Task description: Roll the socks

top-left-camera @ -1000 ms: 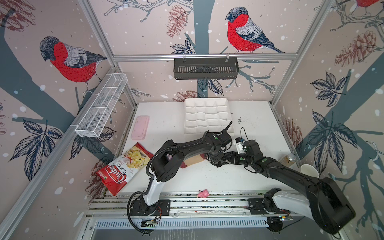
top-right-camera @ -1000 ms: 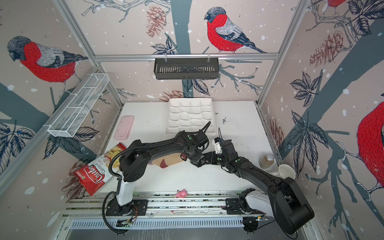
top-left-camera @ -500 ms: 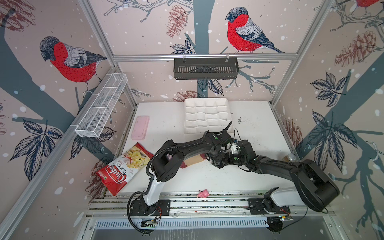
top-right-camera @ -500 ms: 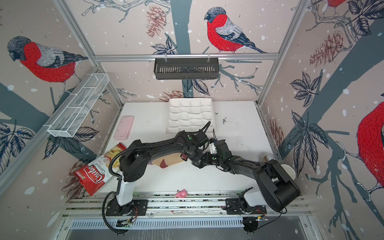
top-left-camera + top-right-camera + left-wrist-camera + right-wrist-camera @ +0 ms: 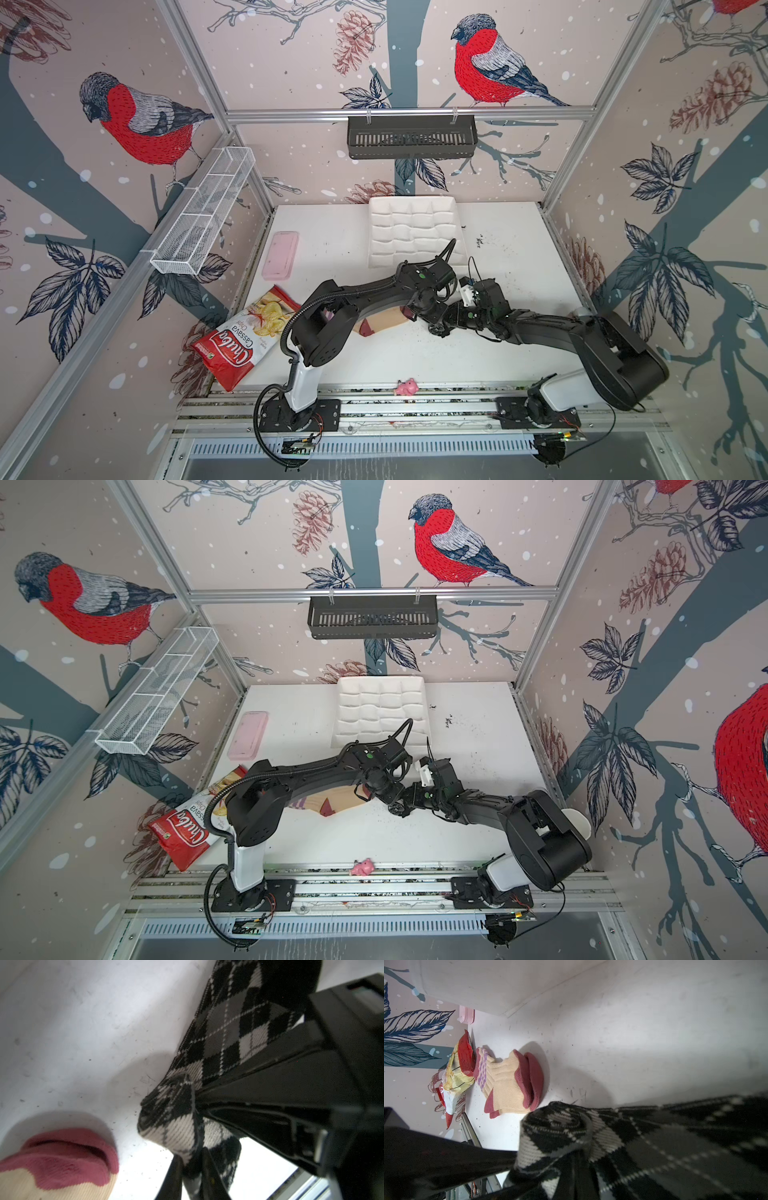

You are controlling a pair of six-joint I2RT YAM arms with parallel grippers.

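Note:
The argyle sock [image 5: 224, 1043] hangs bunched between my two grippers above the middle of the white table [image 5: 498, 353]. My left gripper [image 5: 192, 1155] is shut on a fold of it. My right gripper [image 5: 579, 1153] is shut on the same sock [image 5: 654, 1147], with fabric wrapped around its fingers. In both top views the left gripper [image 5: 428, 316] and the right gripper [image 5: 446, 322] nearly touch, and the arms hide the argyle sock. The tan sock [image 5: 508, 1082] with maroon toe and purple stripes lies flat just left of them [image 5: 384, 322], partly under the left arm [image 5: 336, 800].
A red-and-white chips bag [image 5: 245, 336] leans over the table's left edge. A pink case [image 5: 280, 254] lies at the back left and a white quilted pad [image 5: 415, 230] at the back middle. A small pink toy [image 5: 405, 387] sits on the front rail. A cup [image 5: 579, 820] stands at the right edge.
My right gripper has moved down a little beside the left gripper and shut on the argyle sock, and the right arm's elbow has swung. The left arm has shifted a little to the left.

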